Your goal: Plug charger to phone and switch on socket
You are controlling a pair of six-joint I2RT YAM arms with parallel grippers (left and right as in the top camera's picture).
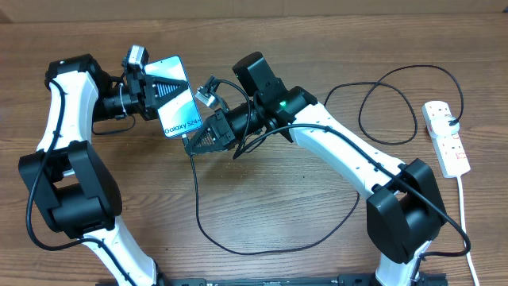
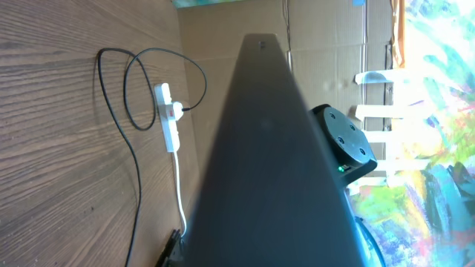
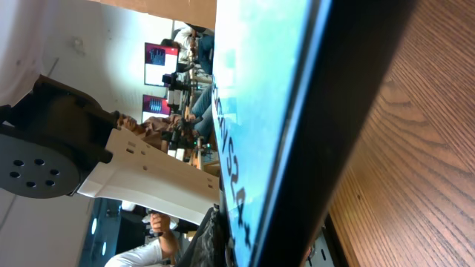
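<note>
Wood-grain bench (image 1: 317,32) fills the overhead view; from the left wrist, cardboard (image 2: 326,30) stands beyond its far edge. The left arm (image 1: 59,119) comes up from the near edge, bends at the elbow and turns inward. Its left fingers (image 1: 149,89) are closed on one long side of the phone (image 1: 176,97), holding it off the bench, tilted, with the screen facing up. The right arm (image 1: 349,151) stretches across from the near right corner. Its right fingers (image 1: 205,135) are at the phone's lower edge, and I cannot tell whether they grip anything. From the left wrist, the phone's dark back fills most of the view. From the right wrist, its lit screen runs edge-on, very close. The socket (image 1: 446,137) lies flat at the far right, close beside the right arm's elbow, its white cord (image 1: 467,230) trailing to the near edge. The charger (image 1: 238,248) leaves the socket, coils beside it, passes the right arm and sweeps in a wide loop up to the right fingers.
</note>
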